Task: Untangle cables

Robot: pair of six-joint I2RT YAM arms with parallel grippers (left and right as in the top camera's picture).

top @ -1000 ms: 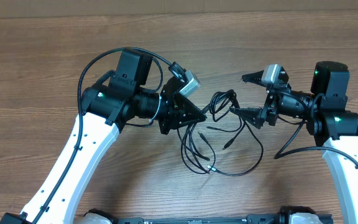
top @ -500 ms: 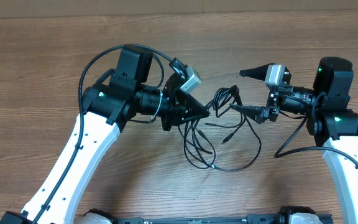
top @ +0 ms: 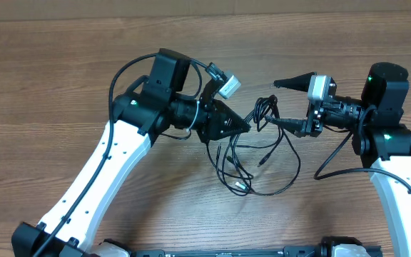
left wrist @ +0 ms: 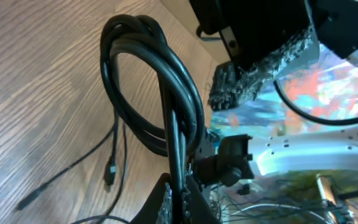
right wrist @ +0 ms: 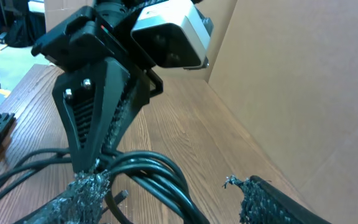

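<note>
Between the closed fingertips of the left gripper [top: 246, 128] a bunch of the cables [top: 263, 111] is pinched. Over the last second that grip has been carried closer to the right gripper [top: 270, 103]. The knotted loop, just ahead of the left fingertips, is thereby brought into the wide-open, empty jaws of the right gripper. Slack strands are trailed below both hands onto the table [top: 63, 86]. A second grasp is judged to be in preparation, so that the strands can be pulled apart.
</note>
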